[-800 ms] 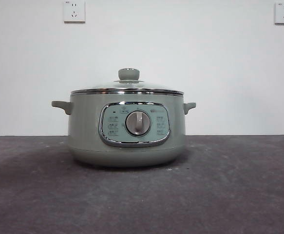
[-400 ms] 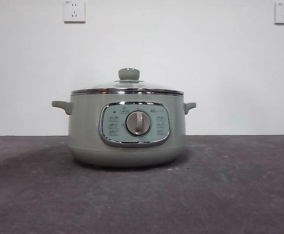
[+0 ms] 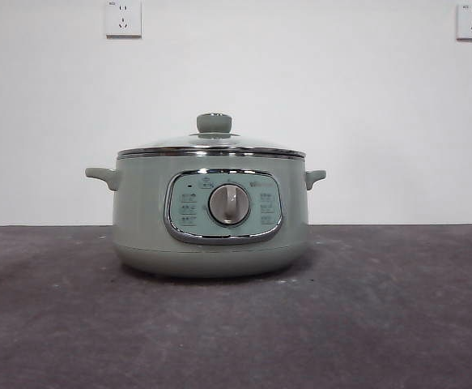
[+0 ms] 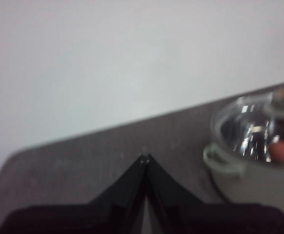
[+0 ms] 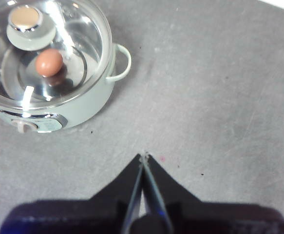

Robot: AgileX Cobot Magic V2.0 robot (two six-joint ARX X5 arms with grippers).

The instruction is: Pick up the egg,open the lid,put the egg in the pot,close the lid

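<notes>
The sage-green pot (image 3: 211,215) stands in the middle of the table with the glass lid (image 3: 211,148) seated on its rim, green knob (image 3: 214,123) on top. In the right wrist view the reddish-brown egg (image 5: 49,62) lies inside the pot (image 5: 90,105), seen through the lid (image 5: 85,36). It also shows in the left wrist view (image 4: 283,152) through the lid (image 4: 244,126). My left gripper (image 4: 144,158) is shut and empty, away from the pot's side. My right gripper (image 5: 143,156) is shut and empty, high over bare table beside the pot. Neither arm shows in the front view.
The dark grey table (image 3: 381,324) runs to a white wall (image 3: 341,105) behind. Two wall sockets (image 3: 123,18) sit high on the wall. The pot's side handles (image 3: 102,176) stick out left and right.
</notes>
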